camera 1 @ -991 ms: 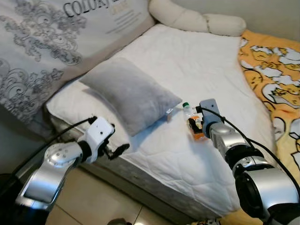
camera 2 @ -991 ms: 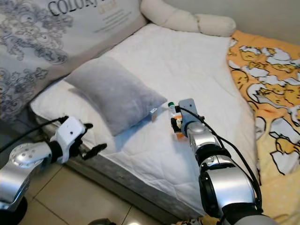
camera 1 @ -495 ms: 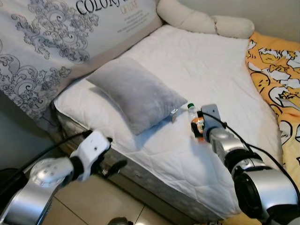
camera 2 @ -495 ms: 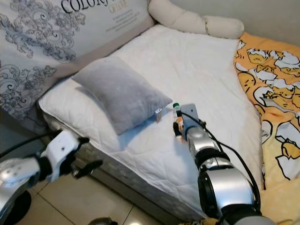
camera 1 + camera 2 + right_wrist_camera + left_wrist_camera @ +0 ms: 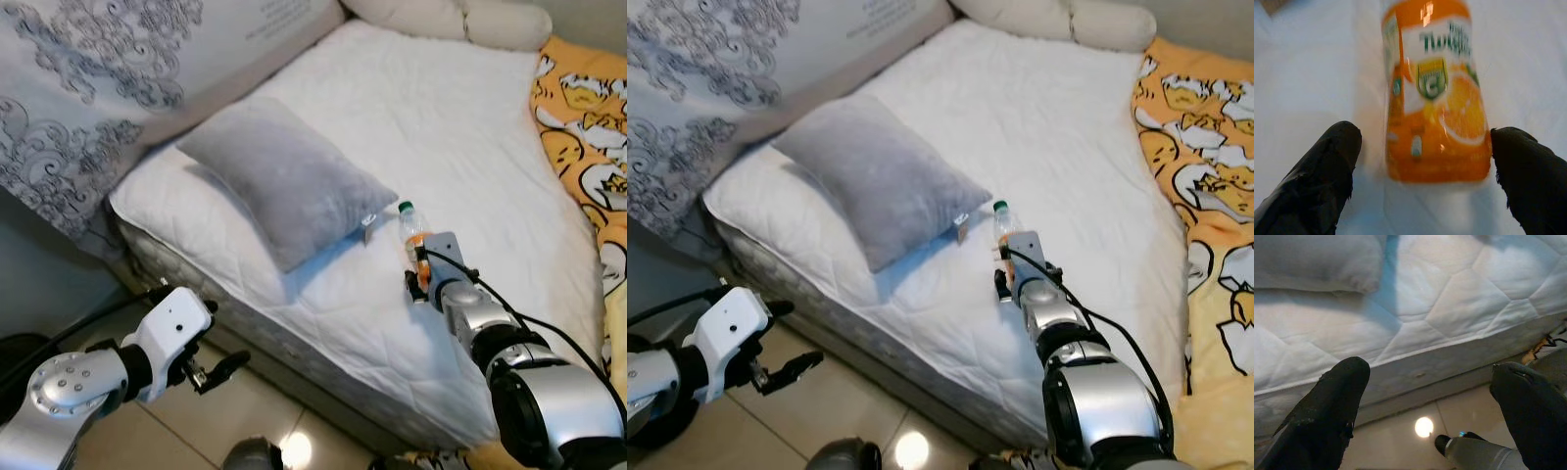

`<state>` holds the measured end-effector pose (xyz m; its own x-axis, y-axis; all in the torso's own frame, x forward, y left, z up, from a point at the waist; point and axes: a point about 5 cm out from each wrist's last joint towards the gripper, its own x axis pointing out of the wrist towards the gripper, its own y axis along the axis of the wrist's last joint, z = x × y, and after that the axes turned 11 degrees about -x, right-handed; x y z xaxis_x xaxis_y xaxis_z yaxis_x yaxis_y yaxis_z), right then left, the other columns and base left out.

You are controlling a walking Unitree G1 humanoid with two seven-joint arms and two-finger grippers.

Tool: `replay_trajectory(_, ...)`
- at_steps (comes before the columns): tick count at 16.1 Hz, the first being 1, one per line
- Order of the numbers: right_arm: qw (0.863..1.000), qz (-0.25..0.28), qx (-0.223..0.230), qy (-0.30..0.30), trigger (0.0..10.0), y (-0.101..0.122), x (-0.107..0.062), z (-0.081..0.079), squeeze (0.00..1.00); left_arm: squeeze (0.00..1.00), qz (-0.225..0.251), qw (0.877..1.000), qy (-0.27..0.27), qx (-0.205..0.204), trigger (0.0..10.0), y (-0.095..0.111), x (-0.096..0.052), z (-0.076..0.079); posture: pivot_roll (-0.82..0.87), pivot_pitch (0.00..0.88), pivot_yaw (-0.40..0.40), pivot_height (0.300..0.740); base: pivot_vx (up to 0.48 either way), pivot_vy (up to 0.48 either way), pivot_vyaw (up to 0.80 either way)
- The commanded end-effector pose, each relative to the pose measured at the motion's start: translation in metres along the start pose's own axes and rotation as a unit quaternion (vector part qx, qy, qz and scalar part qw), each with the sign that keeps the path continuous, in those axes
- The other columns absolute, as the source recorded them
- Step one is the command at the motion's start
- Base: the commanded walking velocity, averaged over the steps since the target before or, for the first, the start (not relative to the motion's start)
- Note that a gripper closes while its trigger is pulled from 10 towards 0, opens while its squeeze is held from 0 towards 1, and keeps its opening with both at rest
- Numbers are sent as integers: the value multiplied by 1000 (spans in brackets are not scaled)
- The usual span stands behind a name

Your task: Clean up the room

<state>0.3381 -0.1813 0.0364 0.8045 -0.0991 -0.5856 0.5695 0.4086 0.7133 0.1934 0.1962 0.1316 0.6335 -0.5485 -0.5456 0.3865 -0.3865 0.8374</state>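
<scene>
The right gripper (image 5: 1420, 161), fingers spread wide, straddles a clear plastic bottle with an orange label and green cap (image 5: 414, 235), which lies on the white quilted mattress (image 5: 470, 157) near its front edge, just beside a grey rectangular pillow (image 5: 279, 181). The left gripper (image 5: 220, 367), also spread, hovers over the tiled floor (image 5: 843, 416) below that edge

bed: white quilted mattress (image 5: 460, 127)
on bed: grey plush rectangular pillow (image 5: 279, 176); orange-labelled clear plastic bottle (image 5: 414, 235), lying on its side, just ahead of right end effector (image 5: 419, 279)
</scene>
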Motion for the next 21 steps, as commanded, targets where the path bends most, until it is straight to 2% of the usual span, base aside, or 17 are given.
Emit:
replay_trajectory(1,1000,-8,9,0,6000,-4,0,1,0,349,1,1000,1,0,10000,2,-3,1,321,134,12,740,0,0,0)
replay_trajectory(2,1000,-11,11,-1,6000,-5,0,2,0,349,1,1000,-2,-1,10000,2,-3,2,320,133,11,740,0,0,0)
replay_trajectory(3,1000,-21,16,-8,3647,-8,0,5,0,345,-1,1000,-13,-3,10000,2,-3,7,318,131,7,740,0,0,0)
replay_trajectory(6,999,-18,36,-6,2431,-6,0,7,0,345,-1,1000,-13,-4,10000,3,-3,6,324,124,1,740,0,0,0)
replay_trajectory(7,999,-14,35,-4,0,-4,0,8,0,349,-1,1000,-10,-4,10000,3,-3,5,326,117,0,740,0,0,0)
replay_trajectory(14,999,-9,46,2,0,-5,0,10,0,345,4,1000,-5,-10,10000,2,6,1,280,7,-17,740,0,0,0)
replay_trajectory(19,988,51,140,-33,0,-5,-3,32,0,345,41,999,-14,-8,10000,11,32,-13,140,0,47,740,0,0,0)
replay_trajectory(21,977,99,181,-48,10000,-3,-7,40,0,345,62,998,4,-19,10000,16,42,-18,96,0,74,740,0,0,0)
